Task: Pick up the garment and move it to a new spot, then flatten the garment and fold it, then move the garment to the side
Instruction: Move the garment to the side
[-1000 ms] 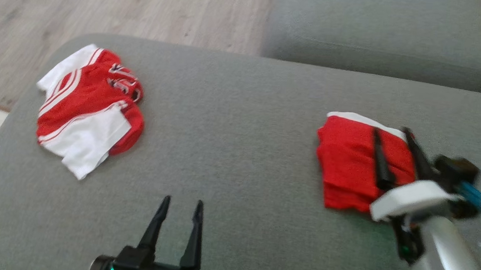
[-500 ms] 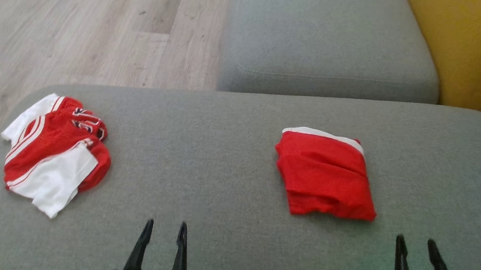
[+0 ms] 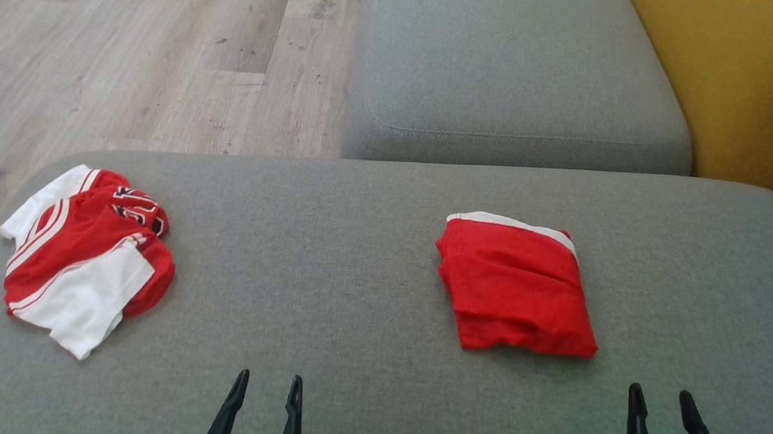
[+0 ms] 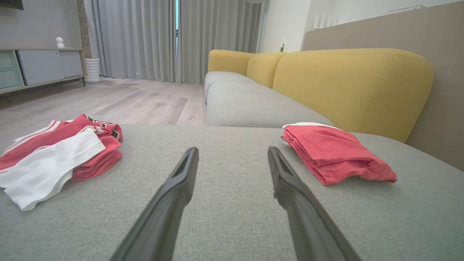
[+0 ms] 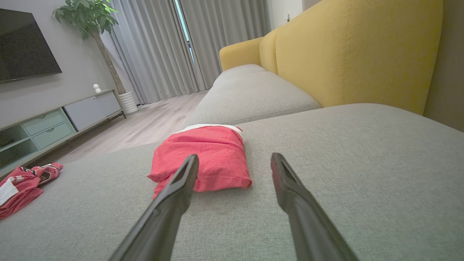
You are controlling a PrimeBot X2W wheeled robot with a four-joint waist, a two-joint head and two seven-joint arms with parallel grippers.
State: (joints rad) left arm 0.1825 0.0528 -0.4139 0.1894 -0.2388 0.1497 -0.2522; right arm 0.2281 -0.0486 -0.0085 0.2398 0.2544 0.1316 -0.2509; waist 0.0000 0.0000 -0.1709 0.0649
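Red folded garment (image 3: 515,288) lying free, right end effector (image 3: 660,391) withdrawn from it, spread, left end effector (image 3: 270,375) spread, empty

A grey sofa cushion (image 3: 369,257) is seen across the foreground, its fabric coarse-woven. A second grey cushion (image 3: 510,81) is set just beyond it, with a seam gap between them. Yellow backrests (image 4: 348,83) are lined along one side of the sofa. Light wood-plank floor (image 3: 128,47) is seen beside it. Grey curtains (image 4: 145,40) are hung at the far wall. A dark TV (image 5: 25,43) is mounted above a low cabinet (image 5: 54,123) with drawers; a small white figurine (image 5: 96,88) is placed on top. A leafy plant (image 5: 87,16) is stood in a white ribbed pot (image 5: 128,102) at the cabinet's end.
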